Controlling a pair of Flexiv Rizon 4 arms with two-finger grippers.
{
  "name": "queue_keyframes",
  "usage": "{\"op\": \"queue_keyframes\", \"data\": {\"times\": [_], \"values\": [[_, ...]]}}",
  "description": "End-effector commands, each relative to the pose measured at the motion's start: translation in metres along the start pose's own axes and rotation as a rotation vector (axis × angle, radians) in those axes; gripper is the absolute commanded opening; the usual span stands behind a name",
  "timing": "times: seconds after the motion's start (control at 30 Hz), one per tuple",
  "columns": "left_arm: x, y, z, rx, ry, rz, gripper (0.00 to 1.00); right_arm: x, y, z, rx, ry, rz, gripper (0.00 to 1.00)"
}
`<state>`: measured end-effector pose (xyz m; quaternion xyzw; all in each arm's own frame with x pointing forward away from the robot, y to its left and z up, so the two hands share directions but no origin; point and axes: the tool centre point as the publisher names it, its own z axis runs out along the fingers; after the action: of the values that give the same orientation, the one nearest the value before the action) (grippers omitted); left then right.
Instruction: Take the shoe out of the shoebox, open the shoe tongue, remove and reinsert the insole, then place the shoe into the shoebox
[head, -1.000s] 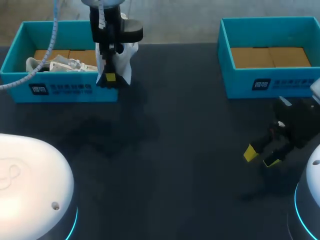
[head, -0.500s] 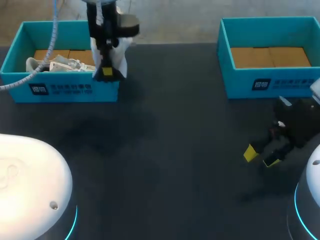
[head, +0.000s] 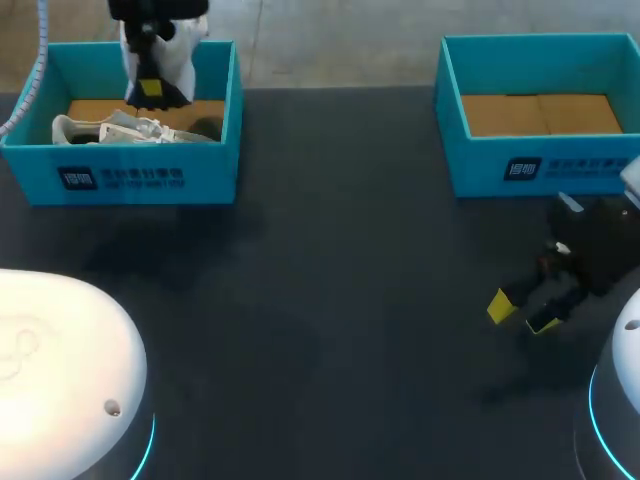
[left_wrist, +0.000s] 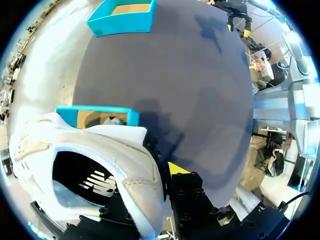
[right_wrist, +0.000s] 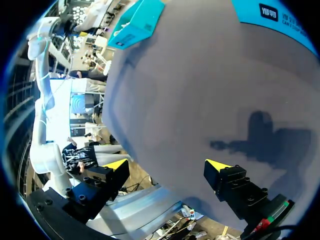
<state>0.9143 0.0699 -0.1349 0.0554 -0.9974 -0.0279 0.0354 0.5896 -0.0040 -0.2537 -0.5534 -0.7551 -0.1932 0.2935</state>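
Hanging over the back of the teal cardboard shoebox (head: 215, 175) in the head view, the left gripper (head: 150, 92) clamps a white fabric sneaker (head: 183, 62). A second white laced sneaker (head: 115, 128) lies inside that shoebox. Well apart from the shoebox, the right gripper (head: 518, 315) stands with its fingers spread over the dark table (head: 350, 300), near a second teal box (head: 480, 160).

The left wrist view shows the held sneaker's collar pressed against one yellow fingertip (left_wrist: 175, 169). The other finger is hidden behind the sneaker, and the shoebox lies ahead of it.

The right wrist view shows both yellow tips wide apart above the table, with the shoebox far ahead.
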Motion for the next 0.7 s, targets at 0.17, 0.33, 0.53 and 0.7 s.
{"op": "queue_keyframes", "data": {"times": [0.17, 0.33, 0.53, 0.7], "values": [[-0.045, 0.036, 0.006, 0.043, 0.058, -0.053, 0.0, 0.0, -0.001, 0.001, -0.001, -0.003, 0.002, 1.0], [-0.069, 0.057, 0.009, 0.066, 0.061, -0.041, 0.0, 0.0, -0.001, 0.001, -0.001, -0.003, 0.002, 1.0], [-0.098, 0.079, 0.009, 0.058, 0.05, -0.057, 0.0, 0.0, -0.001, 0.001, -0.001, -0.003, 0.002, 1.0], [-0.113, 0.093, 0.012, 0.06, 0.057, -0.07, 0.0, 0.0, -0.001, 0.001, -0.001, -0.003, 0.002, 1.0]]}}
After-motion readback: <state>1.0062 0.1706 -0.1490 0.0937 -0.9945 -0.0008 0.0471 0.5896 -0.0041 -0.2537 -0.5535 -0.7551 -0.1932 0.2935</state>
